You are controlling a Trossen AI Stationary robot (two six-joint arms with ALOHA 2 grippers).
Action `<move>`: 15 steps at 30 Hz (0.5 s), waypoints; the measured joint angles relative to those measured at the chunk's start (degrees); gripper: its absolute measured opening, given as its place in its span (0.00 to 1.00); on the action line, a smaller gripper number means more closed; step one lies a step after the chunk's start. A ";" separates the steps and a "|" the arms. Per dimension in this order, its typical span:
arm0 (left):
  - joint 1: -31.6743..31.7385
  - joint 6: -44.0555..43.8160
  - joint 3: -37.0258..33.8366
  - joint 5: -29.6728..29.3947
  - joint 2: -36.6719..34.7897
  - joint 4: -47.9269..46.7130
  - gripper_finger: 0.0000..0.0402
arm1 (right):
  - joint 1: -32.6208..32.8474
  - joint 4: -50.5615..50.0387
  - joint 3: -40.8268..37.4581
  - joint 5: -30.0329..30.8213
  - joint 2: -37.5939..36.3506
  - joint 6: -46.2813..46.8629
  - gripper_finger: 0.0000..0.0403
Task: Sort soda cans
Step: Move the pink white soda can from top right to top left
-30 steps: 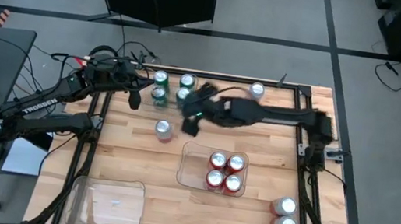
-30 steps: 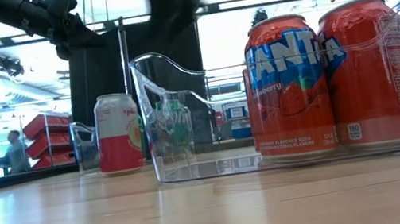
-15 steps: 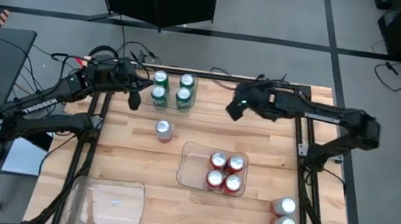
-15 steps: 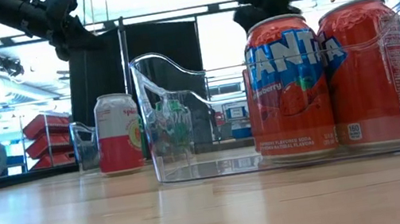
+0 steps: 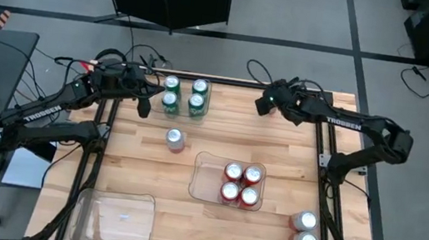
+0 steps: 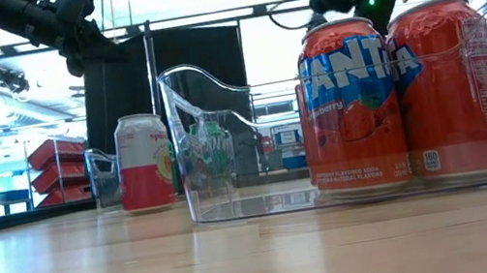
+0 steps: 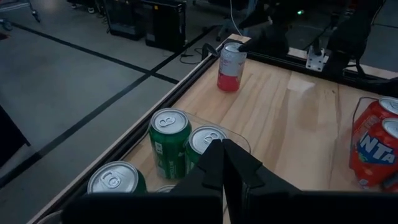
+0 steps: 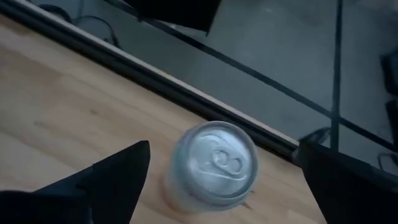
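Fanta lettering reads on the two front red cans (image 6: 401, 97) in the low view; smaller print under it says strawberry, the rest too tiny to read. Four red cans (image 5: 241, 183) sit packed in the clear middle tray (image 5: 205, 178) mid-counter. TROSSEN is printed on the right arm (image 5: 340, 123); the left arm's lettering is too small to read.

Four green cans (image 5: 184, 96) stand in a clear tray at the far edge of the counter (image 5: 140, 168); their labels are unreadable, and in the left wrist view only parts of them show, cut off behind the fingers. One silver-white can with a red lower band (image 5: 174, 138) stands alone between the green group and the middle tray; its label is partly visible, not legible. Two more silver-topped cans (image 5: 304, 232) stand at the near right edge. An empty clear tray (image 5: 117, 216) is near left.

Right pincer (image 5: 266, 102) spread wide at the far edge, over another silver-topped can (image 8: 214, 162) between its fingers, not touching; from above the pincer hides that can. Left pincer (image 7: 225, 163) pressed together, holding nothing, just beside the green cans.
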 joint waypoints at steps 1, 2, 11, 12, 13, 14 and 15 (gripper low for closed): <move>0.00 -0.02 0.00 0.00 0.00 -0.06 0.00 | -0.86 0.09 -0.15 -0.33 0.63 0.27 0.98; 0.00 -0.06 0.00 0.00 0.00 -0.09 0.00 | -1.72 0.01 -0.30 -1.44 1.33 0.60 0.98; 0.00 -0.22 0.00 0.00 0.00 -0.17 0.00 | -5.09 2.20 -0.35 -7.99 9.61 0.74 0.96; 0.00 -0.22 0.00 0.00 0.00 -0.17 0.00 | -5.09 3.11 -0.35 -8.72 10.25 0.64 0.94; 0.00 -0.22 0.00 0.00 0.00 -0.19 0.00 | -5.00 3.78 -0.34 -9.06 10.64 0.45 0.90; 0.00 -0.22 0.00 0.00 0.00 -0.19 0.00 | -4.62 4.58 -0.33 -9.40 10.97 0.37 0.85; 0.00 -0.22 0.00 0.00 0.00 -0.19 0.00 | -4.13 5.37 -0.31 -9.42 11.08 0.24 0.79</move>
